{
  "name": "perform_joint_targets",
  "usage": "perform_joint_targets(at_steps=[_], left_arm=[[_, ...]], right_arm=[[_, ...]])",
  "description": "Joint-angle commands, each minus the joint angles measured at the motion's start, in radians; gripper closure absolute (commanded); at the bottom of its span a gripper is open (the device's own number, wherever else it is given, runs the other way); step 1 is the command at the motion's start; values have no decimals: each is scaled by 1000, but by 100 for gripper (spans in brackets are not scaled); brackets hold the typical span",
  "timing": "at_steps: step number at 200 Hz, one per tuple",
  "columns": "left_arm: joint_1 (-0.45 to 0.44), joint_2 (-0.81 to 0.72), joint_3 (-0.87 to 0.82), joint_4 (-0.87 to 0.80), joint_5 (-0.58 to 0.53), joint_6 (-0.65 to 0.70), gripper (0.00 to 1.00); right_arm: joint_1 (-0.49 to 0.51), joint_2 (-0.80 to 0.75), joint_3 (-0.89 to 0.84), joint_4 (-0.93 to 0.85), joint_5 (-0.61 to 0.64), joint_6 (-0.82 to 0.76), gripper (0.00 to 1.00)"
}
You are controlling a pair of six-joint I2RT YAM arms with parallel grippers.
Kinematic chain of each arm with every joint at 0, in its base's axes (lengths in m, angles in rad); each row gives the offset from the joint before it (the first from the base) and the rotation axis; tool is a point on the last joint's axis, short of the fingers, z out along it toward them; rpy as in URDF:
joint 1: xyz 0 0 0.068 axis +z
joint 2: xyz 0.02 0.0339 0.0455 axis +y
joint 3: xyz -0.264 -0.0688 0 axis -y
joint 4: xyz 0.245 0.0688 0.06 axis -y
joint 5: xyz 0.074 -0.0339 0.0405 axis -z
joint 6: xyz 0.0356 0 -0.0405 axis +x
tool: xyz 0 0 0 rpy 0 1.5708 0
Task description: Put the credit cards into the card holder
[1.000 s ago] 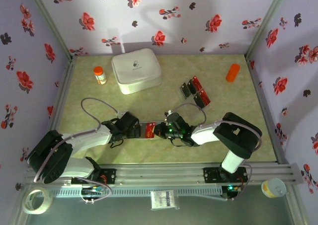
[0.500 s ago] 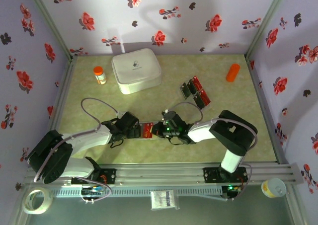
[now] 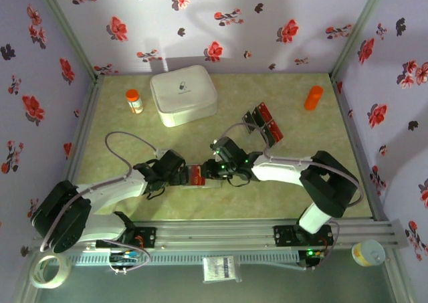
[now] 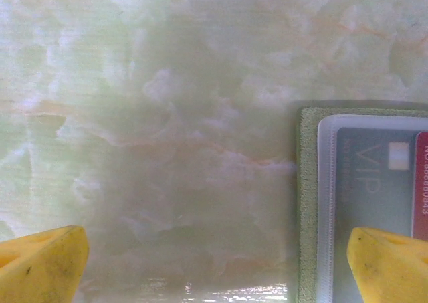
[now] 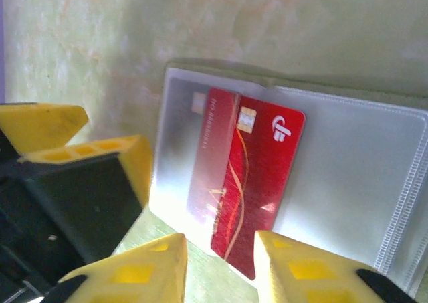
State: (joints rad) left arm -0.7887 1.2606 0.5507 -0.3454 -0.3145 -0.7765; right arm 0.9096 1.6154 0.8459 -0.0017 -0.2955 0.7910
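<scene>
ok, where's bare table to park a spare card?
Free: far strip between white box and orange cylinder; right side between that cylinder and right arm; left patch nearer than orange-capped bottle. Crowded: centre, left pincer and right pincer over the card holder; loose credit cards just beyond.

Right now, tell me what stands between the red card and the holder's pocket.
Nothing visible. The red card already sits partly inside the clear pocket of the card holder; the right gripper straddles its free corner, jaws slightly apart.
</scene>
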Motion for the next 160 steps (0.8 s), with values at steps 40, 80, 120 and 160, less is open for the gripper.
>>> perform_joint_targets(at_steps=[40, 80, 120, 160], left_arm=[[12, -6, -50, -14, -29, -4, 0], [16, 3, -62, -4, -26, -4, 0], [17, 8, -65, 6, -27, -3, 0], [16, 3, -61, 2, -26, -1, 0]], right_arm=[[-6, 72, 111, -161, 56, -106, 91], [-5, 134, 141, -158, 52, -111, 93], [8, 201, 177, -167, 41, -116, 96], [38, 259, 231, -170, 33, -109, 97]])
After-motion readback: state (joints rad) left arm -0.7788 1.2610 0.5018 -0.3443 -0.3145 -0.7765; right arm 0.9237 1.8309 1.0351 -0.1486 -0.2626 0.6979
